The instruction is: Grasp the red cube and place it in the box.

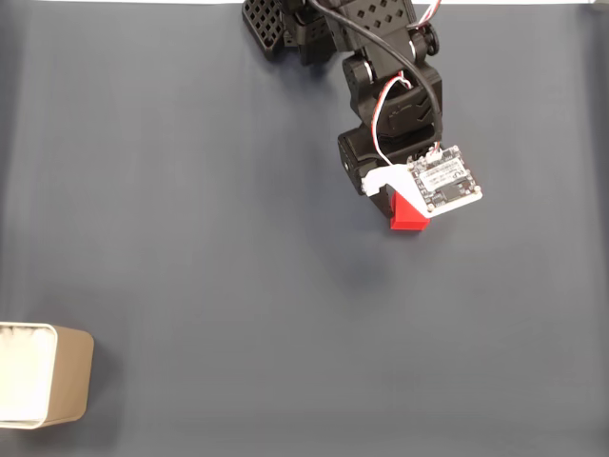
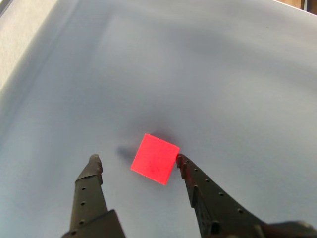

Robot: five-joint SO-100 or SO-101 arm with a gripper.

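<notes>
Tan cardboard marks the box (image 1: 57, 376), which we are seeing at the far left of the fixed view, low against the frame edge and well apart from everything else. Moving right, dark mat (image 1: 209, 238) is lying bare between it and the arm, so we judge the carry path to be open. Further right, near the top, the gripper (image 1: 400, 205) is hanging over the cube (image 1: 409, 217), whose upper part the arm's white circuit board (image 1: 444, 181) is covering.

From the wrist view, going left to right again, the left finger (image 2: 91, 173) is standing off from the cube (image 2: 155, 158), while the right fingertip (image 2: 182, 161) is sitting just beside its right corner. We are reading the jaws as spread wide and holding nothing. The cube is resting on the mat slightly turned, just ahead of the tips and closer to the right one, so we judge a small advance is needed before closing.
</notes>
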